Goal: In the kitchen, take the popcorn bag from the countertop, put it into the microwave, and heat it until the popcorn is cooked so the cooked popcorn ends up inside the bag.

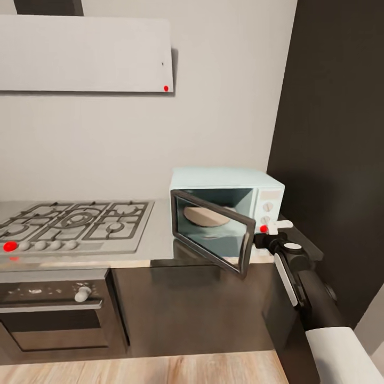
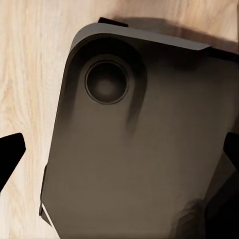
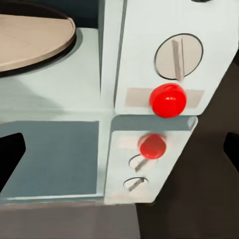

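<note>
Microwave (image 1: 226, 205), pale blue, stands on the table (image 1: 160, 240) at the right end, against the wall and next to a dark tall panel (image 1: 330, 133). Its dark glass door (image 1: 213, 232) hangs open, swung out toward the near left, and a round tan turntable plate (image 1: 205, 216) lies inside the cavity. I cannot make out a popcorn bag inside or on the table. On the white control panel (image 1: 268, 205) sit 2 round knobs, and a red button (image 1: 263, 229) shows at the panel's lower edge.

The right hand (image 1: 278, 227) is raised in front of the panel's lower right corner, just beside the red button; whether a finger touches it is hard to tell. In the right wrist view the panel (image 3: 169, 59) is close up, with a slotted knob (image 3: 178, 56) above the red button (image 3: 168, 100), both mirrored in the shiny table below. The 2 dark fingertips (image 3: 10, 154) show at opposite edges of that view, spread wide and holding nothing.

To the left of the microwave a grey gas hob (image 1: 74, 224) is set into the table, with a black oven (image 1: 53, 314) beneath it.

The left wrist view looks down on the robot's dark base (image 2: 134, 149) over a wooden floor (image 2: 30, 74); the left fingertips (image 2: 10, 152) are also spread apart and empty.
</note>
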Tool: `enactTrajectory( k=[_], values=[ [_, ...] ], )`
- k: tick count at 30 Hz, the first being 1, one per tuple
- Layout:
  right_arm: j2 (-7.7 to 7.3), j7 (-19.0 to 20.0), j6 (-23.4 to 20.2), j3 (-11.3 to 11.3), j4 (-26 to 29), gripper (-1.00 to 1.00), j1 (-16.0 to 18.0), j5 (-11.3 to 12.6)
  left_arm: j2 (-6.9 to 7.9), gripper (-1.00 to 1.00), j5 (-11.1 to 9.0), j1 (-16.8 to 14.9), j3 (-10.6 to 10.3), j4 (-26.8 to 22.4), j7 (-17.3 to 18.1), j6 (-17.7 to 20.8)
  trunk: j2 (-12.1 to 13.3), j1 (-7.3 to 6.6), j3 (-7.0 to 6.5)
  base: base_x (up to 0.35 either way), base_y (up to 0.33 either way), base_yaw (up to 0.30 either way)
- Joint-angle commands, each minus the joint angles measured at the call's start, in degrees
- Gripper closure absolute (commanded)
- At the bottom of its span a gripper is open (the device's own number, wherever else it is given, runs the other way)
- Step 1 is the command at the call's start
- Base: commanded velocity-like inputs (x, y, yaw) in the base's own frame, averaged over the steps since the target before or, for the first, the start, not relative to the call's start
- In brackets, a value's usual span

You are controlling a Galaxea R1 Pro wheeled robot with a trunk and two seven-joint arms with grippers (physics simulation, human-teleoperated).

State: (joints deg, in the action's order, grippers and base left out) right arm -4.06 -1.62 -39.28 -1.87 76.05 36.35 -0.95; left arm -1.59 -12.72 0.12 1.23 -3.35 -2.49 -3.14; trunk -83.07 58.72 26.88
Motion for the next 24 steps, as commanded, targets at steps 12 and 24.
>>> enactTrajectory(
  k=[12,24],
  values=[
    [0.29,9.6,-1.6,-0.2,0.0,-1.00,0.0,0.1,-0.02,-1.00,-0.2,0.0,0.1,-0.1,-0.1,-0.1,0.0,0.02,0.05,0.027,0.000,0.000],
    [0.28,12.2,-2.9,-0.2,0.0,-1.00,0.0,0.1,-0.22,-1.00,-0.2,0.0,0.2,-0.2,-0.1,-0.1,0.0,0.02,0.05,-0.058,0.038,0.000]
  ],
)
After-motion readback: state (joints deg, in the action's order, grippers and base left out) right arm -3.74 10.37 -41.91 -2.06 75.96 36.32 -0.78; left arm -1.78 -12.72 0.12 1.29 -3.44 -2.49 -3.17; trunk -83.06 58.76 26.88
